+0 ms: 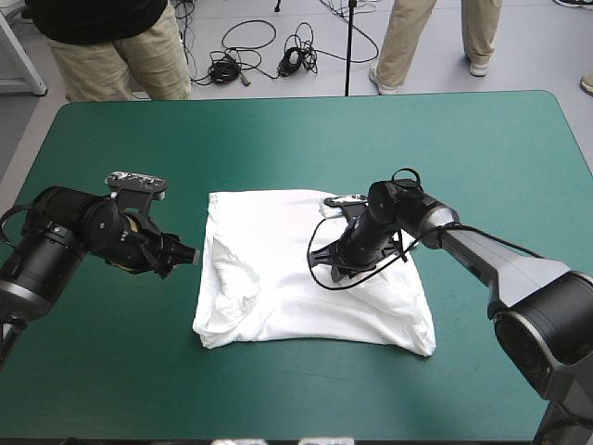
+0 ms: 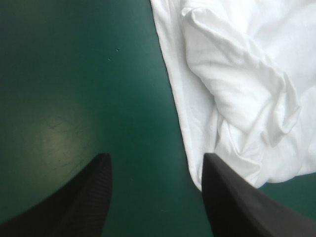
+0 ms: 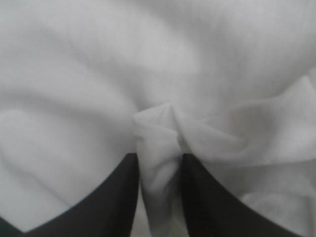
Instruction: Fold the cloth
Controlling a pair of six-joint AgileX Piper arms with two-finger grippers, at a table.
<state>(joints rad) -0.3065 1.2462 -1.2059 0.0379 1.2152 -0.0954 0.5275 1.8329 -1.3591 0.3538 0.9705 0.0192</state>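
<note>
Worktop (image 1: 482, 148): covered in teal-green. The one task item lies near the middle, slightly toward the near edge.

T-shirt (image 1: 278, 297): white, lying as a rough rectangle, mostly flat. The left side is rumpled into puffy rolls and the near-right corner bulges. I can't tell how many layers it has.

Right claw (image 1: 338, 264): down on the shirt's upper middle. The right wrist view shows its black fingers (image 3: 123, 197) nearly together with a narrow ridge of cloth pinched up between them, but it is opening to let go of the T-shirt in mid-panel, not at an edge.

Left claw (image 2: 157, 160): released, fingers well apart. It hangs over bare cover just beside the shirt's left edge. It isn't touching cloth as far as I can see.

Handling, my read:
- **Material:** light, limp and soft, so it won't hold any shape it is given. The layers will likely slide over each other.
- **Mid-panel pinch:** this lifts a tent of fabric and drags the rest along, giving poor control of the fold line.
- **Better holds:** corners or the hem edge, one per claw, biting through every layer.
- **Left side:** the rumpled rolls (image 2: 247, 94) look likely to need smoothing, or the fold will trap the wrinkles.
- **Fragility:** none, and a firm grip is safe.
</note>
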